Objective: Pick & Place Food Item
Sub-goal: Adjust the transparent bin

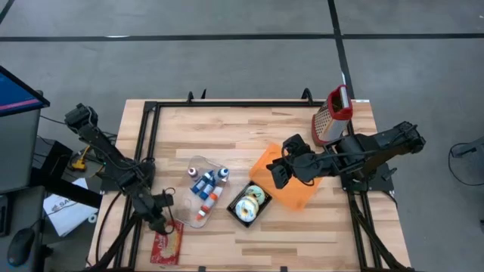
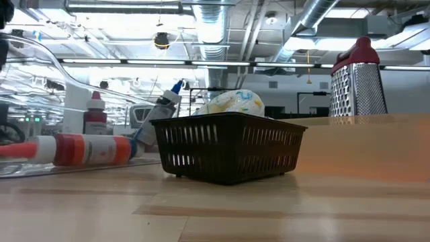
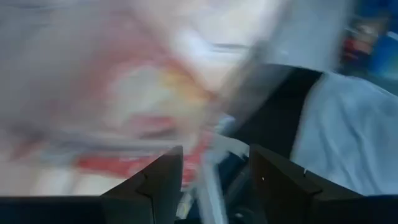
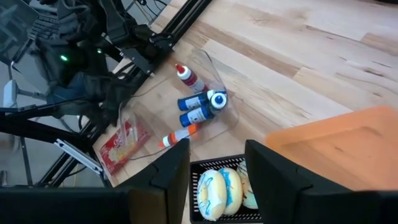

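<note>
Behind orange board [image 1: 291, 181], high and low views: grater [image 2: 358, 79]

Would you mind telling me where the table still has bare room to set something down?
The far half of the table is bare wood, bordered by the grater. The near middle is crowded: clear tray of bottles, black basket, orange board. The red packet fills the near-left corner.

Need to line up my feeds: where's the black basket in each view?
High: basket, lower middle, beside the orange board.
Low: centre, food showing above its rim.
Left wrist: not visible; blurred.
Right wrist: bottom edge, between the fingers.
Shared landmark: the clear tray of bottles.
</note>
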### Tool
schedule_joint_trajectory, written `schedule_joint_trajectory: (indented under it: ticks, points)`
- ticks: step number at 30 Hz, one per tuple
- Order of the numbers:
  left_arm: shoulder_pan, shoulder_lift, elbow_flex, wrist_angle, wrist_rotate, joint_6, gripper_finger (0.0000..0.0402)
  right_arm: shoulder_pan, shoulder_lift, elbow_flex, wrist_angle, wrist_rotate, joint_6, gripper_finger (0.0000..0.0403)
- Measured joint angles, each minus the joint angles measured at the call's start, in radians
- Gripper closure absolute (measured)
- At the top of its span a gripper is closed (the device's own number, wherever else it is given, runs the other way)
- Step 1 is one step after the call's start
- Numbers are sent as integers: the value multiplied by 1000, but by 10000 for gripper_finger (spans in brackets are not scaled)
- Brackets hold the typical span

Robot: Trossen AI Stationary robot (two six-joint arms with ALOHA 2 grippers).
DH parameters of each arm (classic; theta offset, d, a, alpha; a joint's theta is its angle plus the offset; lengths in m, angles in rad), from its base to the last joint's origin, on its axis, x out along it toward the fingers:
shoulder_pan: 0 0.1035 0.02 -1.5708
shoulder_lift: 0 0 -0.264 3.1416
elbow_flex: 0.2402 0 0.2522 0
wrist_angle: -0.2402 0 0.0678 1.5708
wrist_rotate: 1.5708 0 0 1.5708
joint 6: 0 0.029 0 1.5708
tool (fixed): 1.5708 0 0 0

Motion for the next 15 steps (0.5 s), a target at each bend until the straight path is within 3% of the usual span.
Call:
schedule_joint_trajectory:
  ticks: [3,8,15]
  points:
    - [1,-9,1,20,-30,60,221,0,0,0,-11,0,-4,256]
    - [29,-1,0,-98,-68,82,221,0,0,0,-14,0,-11,256]
    - [123,-3,0,-133,-199,135,221,1,0,0,-19,0,-5,256]
